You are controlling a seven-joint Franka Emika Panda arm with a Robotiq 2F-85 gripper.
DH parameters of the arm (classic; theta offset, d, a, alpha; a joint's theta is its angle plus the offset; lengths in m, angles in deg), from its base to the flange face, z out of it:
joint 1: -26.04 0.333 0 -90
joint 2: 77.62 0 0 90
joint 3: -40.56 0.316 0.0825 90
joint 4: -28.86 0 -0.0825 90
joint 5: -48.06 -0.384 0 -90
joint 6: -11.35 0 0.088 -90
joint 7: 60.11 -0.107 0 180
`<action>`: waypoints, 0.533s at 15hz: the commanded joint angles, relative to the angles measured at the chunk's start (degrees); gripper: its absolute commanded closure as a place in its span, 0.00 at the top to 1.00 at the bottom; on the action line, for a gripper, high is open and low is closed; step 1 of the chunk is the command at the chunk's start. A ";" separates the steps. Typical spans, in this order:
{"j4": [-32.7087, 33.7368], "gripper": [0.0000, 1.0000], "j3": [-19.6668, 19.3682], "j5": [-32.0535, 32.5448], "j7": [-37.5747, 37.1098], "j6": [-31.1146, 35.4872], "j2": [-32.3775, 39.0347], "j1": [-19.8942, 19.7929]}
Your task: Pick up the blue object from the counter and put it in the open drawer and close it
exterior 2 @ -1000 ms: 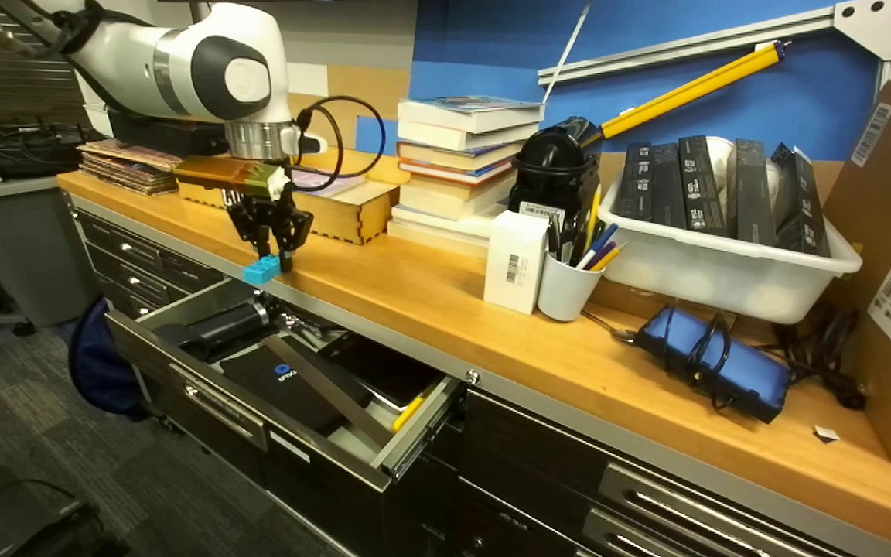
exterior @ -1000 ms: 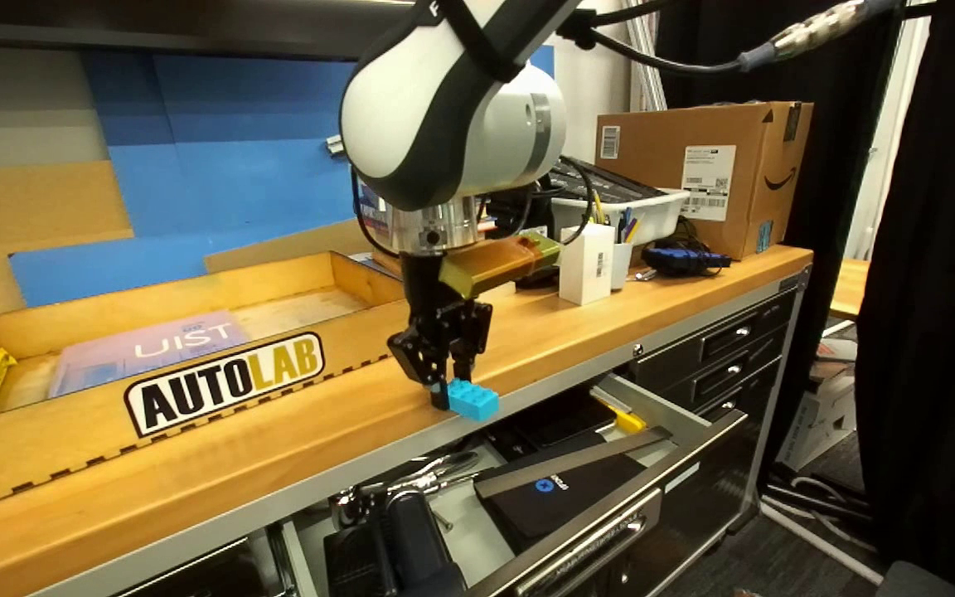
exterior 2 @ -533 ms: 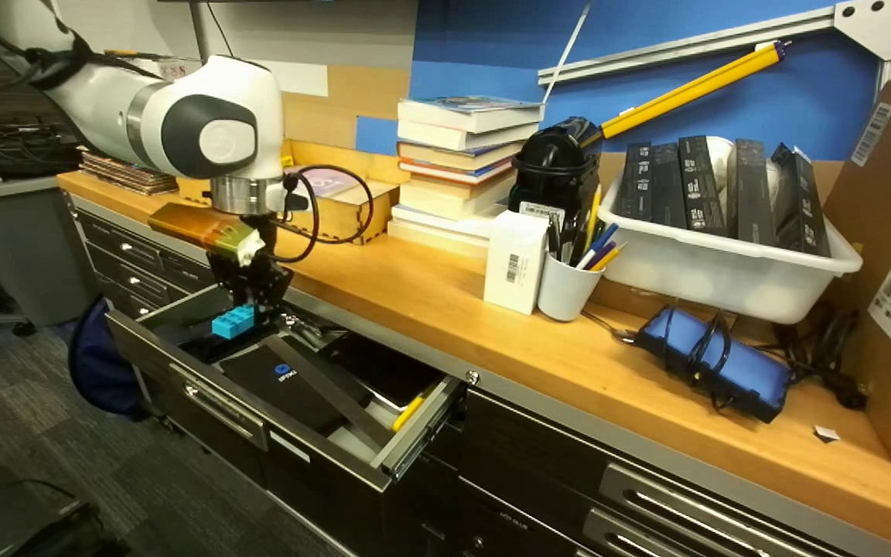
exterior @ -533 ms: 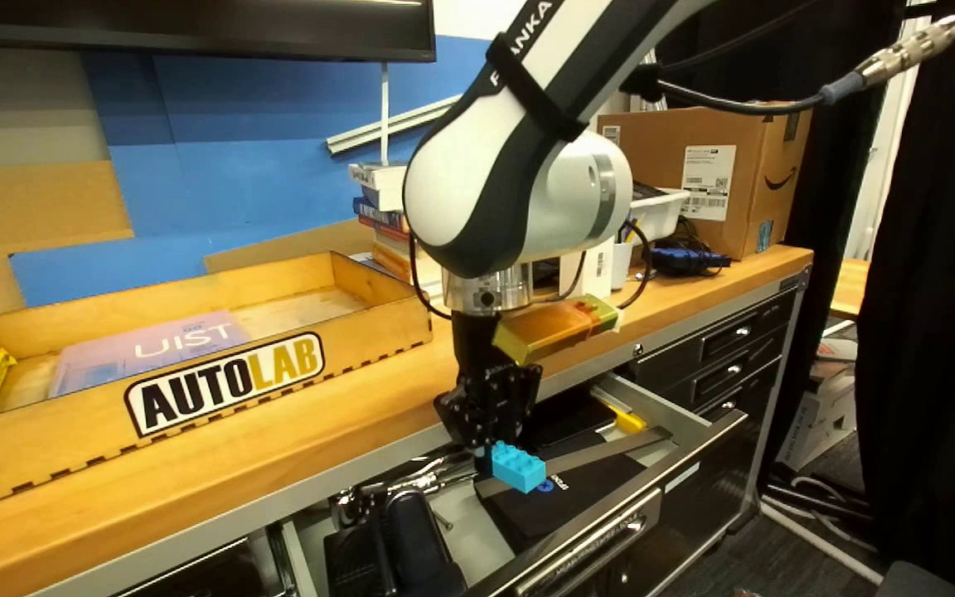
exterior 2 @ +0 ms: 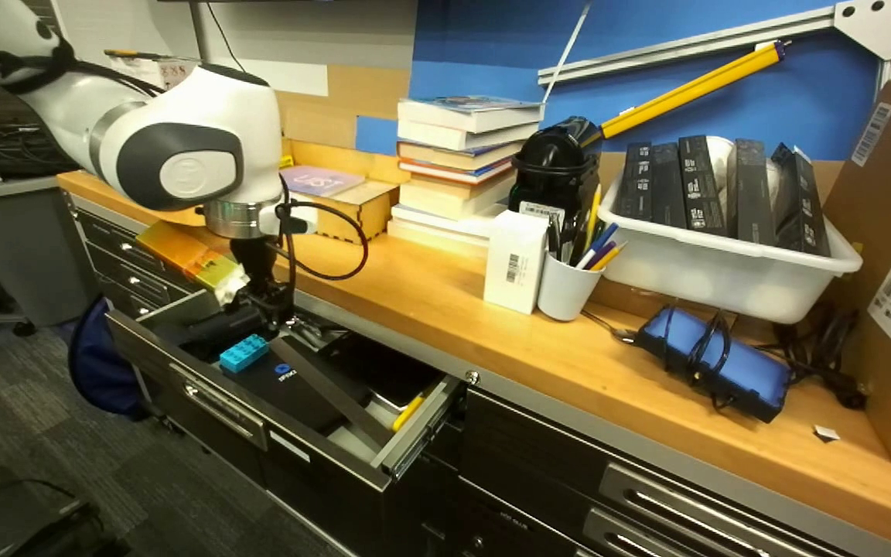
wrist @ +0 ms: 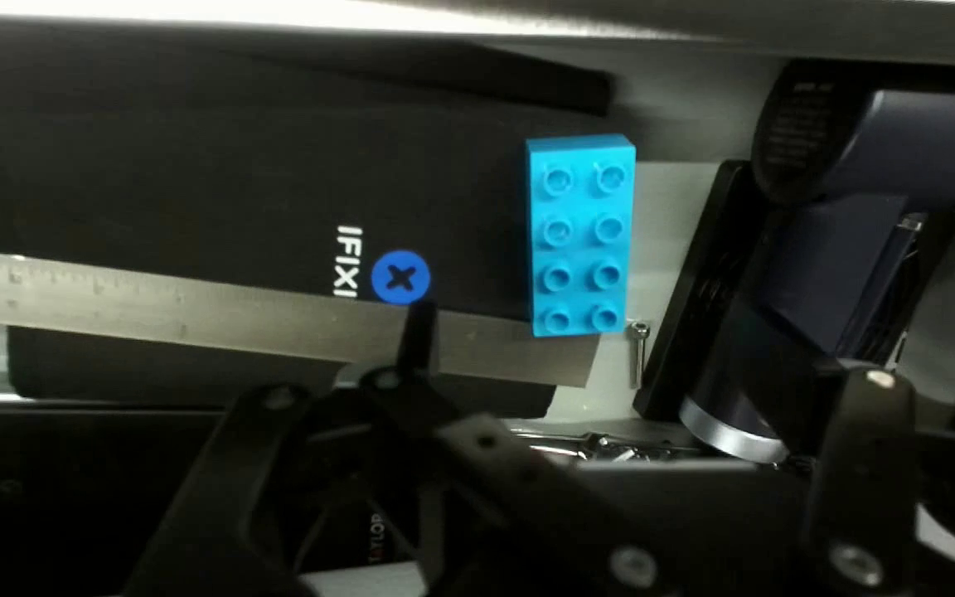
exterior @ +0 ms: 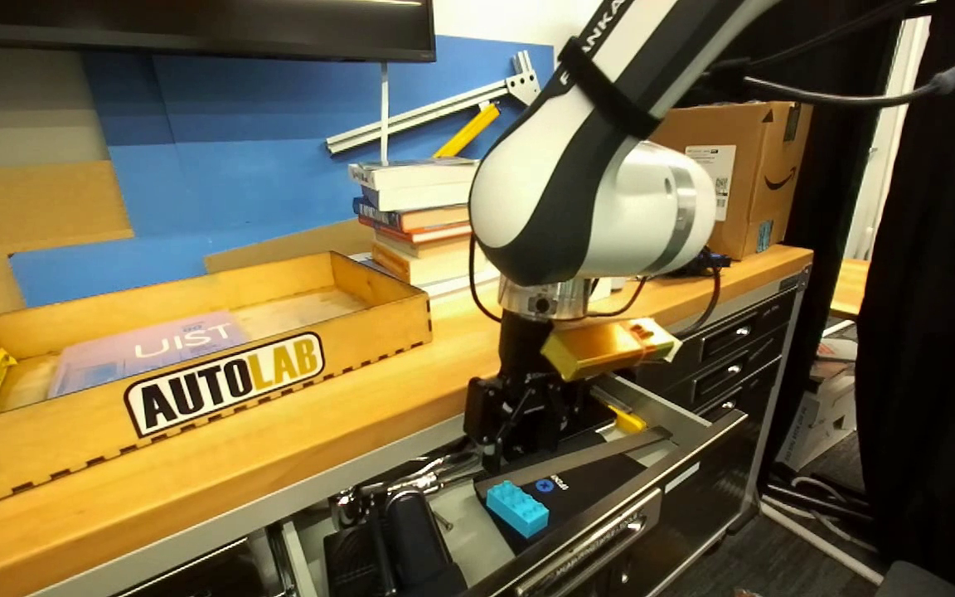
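The blue object, a bright studded toy brick (wrist: 583,236), lies studs up inside the open drawer (exterior: 714,477), on the edge of a black case (wrist: 237,174) with a blue logo. Both exterior views show the brick (exterior 2: 244,353) there. My gripper (exterior: 527,448) hangs just above the drawer, beside the brick on the counter's side and apart from it. Its jaws stand wide, with nothing between them; one finger (wrist: 418,340) shows clearly in the wrist view, while the other side is dark and partly lost against a dark tool.
A metal ruler (wrist: 278,323) crosses the case. A dark cylindrical tool (exterior: 419,539) and shiny metal tools share the drawer. On the wooden counter (exterior: 220,464) stand a wooden tray (exterior: 374,340), stacked books (exterior 2: 461,170), a white box (exterior 2: 517,263) and a pen cup (exterior 2: 565,290).
The gripper has come down from above the counter's edge to over the drawer, carrying the brick. Its fingers have opened and let go; the brick now lies in the drawer.
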 commanded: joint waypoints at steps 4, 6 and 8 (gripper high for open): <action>-6.31 1.00 -2.55 0.40 1.54 -10.71 -9.19 0.24; -3.73 1.00 -3.01 0.06 3.62 -16.24 -5.64 0.51; -2.10 1.00 -2.82 0.28 4.70 -19.73 -2.44 0.52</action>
